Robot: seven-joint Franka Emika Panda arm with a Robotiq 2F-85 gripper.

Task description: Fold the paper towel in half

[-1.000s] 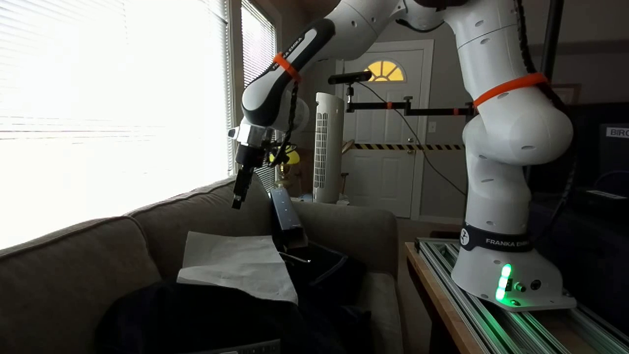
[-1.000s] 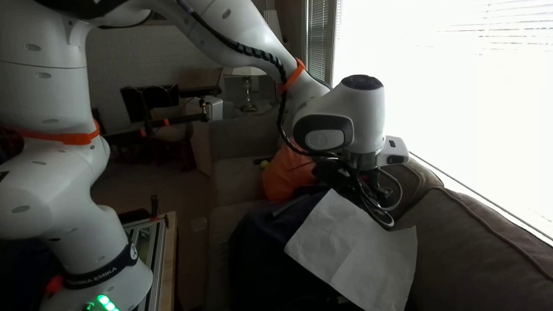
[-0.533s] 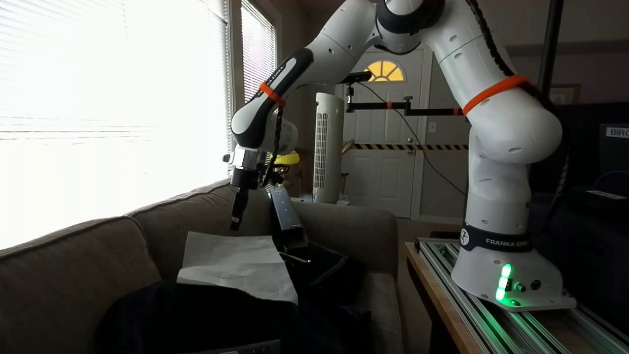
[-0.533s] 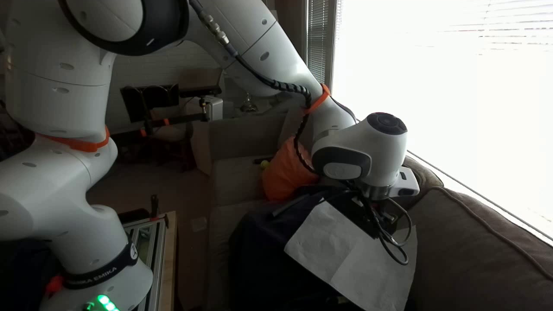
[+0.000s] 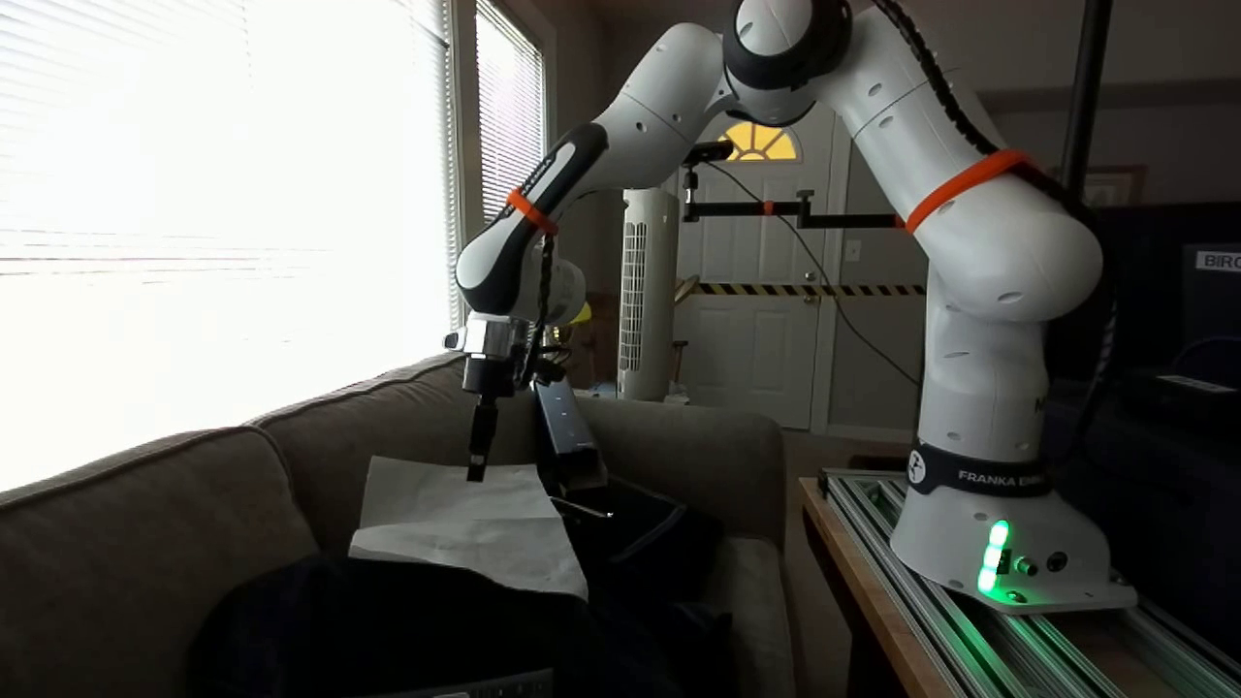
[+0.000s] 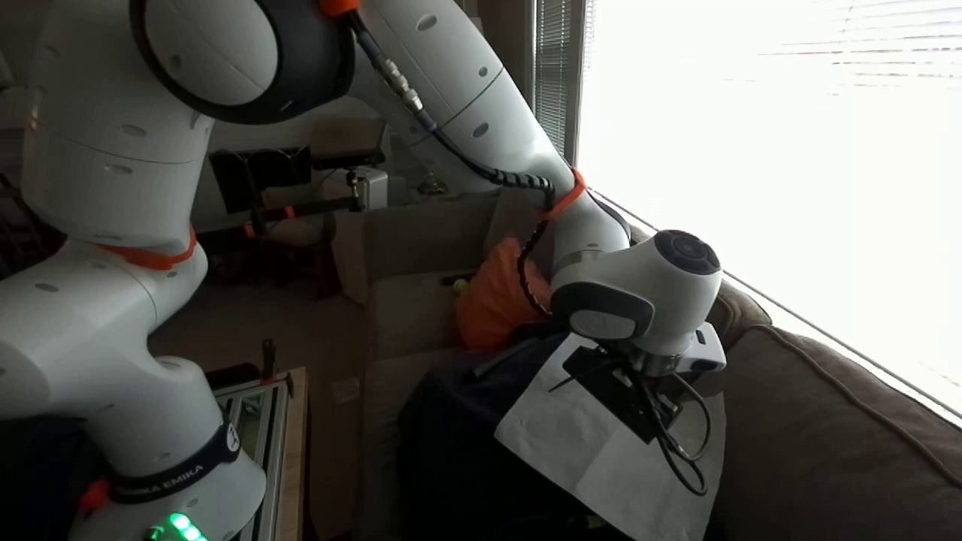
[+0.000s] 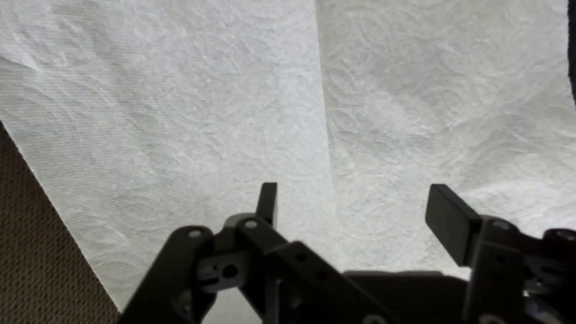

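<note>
Gripper sits lower than one second ago, now over the paper towel; sheet unmoved, partly on dark cloth. Jaws stand wide apart, holding nothing, astride a crease, presumably to pinch there; contact cannot be told. Couch back lies just beside one edge, leaving little slack that side; room upward looks free.

The white paper towel is spread open, its embossed sheet slightly wrinkled and crossed by a long crease. It is laid askew over the dark surface, its right corner, in an exterior view, set beside the couch backrest.
</note>
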